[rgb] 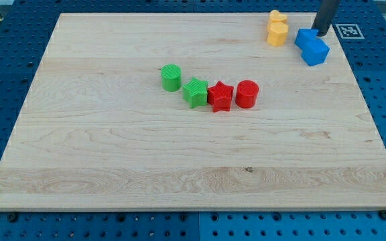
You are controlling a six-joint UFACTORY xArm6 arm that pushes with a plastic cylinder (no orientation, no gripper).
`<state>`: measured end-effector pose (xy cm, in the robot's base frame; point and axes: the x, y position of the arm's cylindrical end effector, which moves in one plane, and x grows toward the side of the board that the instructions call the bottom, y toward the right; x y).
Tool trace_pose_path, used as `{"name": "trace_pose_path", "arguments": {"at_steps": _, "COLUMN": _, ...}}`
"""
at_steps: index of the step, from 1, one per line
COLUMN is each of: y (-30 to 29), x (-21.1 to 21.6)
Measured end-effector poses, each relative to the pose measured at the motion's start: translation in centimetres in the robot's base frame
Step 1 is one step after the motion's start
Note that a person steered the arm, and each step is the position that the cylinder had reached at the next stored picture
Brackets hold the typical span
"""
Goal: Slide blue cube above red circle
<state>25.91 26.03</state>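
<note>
Two blue blocks touch each other at the view's top right: a blue cube and, just above and left of it, another blue block whose shape I cannot make out. My tip comes down at the upper right edge of that upper blue block, touching or nearly touching it. The red circle, a short red cylinder, stands near the board's middle, well below and left of the blue blocks.
A red star touches the red circle's left side. A green star and a green cylinder continue the row leftward. Two yellow blocks stand left of the blue ones. A fiducial marker sits at the board's top right corner.
</note>
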Motion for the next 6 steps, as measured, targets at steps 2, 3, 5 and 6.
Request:
{"name": "trace_pose_path", "arguments": {"at_steps": 2, "y": 0.1, "x": 3.2}}
{"name": "trace_pose_path", "arguments": {"at_steps": 3, "y": 0.1, "x": 3.3}}
{"name": "trace_pose_path", "arguments": {"at_steps": 5, "y": -0.4, "x": 5.5}}
{"name": "trace_pose_path", "arguments": {"at_steps": 6, "y": -2.4, "x": 6.9}}
